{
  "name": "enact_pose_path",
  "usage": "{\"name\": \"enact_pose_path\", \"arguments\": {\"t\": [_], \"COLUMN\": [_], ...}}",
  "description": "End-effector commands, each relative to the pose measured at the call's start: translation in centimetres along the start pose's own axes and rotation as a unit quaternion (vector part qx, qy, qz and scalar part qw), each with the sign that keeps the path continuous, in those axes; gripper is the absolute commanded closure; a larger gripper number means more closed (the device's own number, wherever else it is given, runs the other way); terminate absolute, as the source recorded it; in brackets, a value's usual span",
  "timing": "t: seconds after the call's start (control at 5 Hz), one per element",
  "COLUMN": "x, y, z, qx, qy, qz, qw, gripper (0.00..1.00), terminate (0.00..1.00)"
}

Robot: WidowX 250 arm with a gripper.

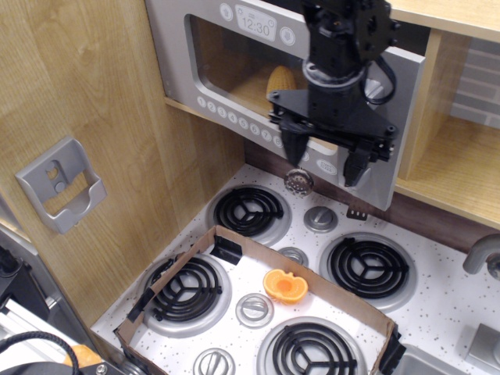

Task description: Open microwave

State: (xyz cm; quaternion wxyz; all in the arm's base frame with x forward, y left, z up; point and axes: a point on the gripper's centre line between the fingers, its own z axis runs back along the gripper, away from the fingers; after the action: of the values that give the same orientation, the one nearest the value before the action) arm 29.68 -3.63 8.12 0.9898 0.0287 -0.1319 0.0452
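Note:
The grey toy microwave (176, 55) sits in the wooden cabinet at the top. It has a clear window door (226, 58), a clock display (258, 23) and a row of round white buttons (234, 116). The door's right edge (402, 117) stands out from the cabinet, so the door is ajar. A yellow toy (280, 78) shows inside. My black gripper (324, 156) hangs in front of the door's right part, open, with its fingers (295, 148) spread wide and nothing between them. The arm hides the handle.
A toy stove with black coil burners (248, 211) lies below. A shallow cardboard tray (234, 238) on it holds an orange toy (285, 285). A grey wall holder (58, 183) is on the left panel. A wooden shelf (453, 164) and a faucet (483, 254) are at the right.

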Motion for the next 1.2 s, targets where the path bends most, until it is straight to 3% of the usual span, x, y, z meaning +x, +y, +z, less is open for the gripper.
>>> {"name": "enact_pose_path", "arguments": {"t": [0.0, 0.4, 0.6, 0.8, 1.0], "x": [-4.5, -4.3, -3.5, -2.4, -1.7], "y": [-1.5, -7.4, -10.7, -13.4, -15.2], "z": [2.7, 1.1, 0.4, -0.2, -0.9], "qx": [-0.004, -0.077, -0.135, -0.126, -0.141], "qy": [-0.041, -0.024, -0.041, -0.071, -0.076], "qz": [0.065, -0.011, -0.090, -0.166, -0.210], "qw": [0.9971, 0.9967, 0.9859, 0.9754, 0.9645], "gripper": [0.00, 0.00, 0.00, 0.00, 0.00], "terminate": [0.00, 0.00, 0.00, 0.00, 0.00]}}
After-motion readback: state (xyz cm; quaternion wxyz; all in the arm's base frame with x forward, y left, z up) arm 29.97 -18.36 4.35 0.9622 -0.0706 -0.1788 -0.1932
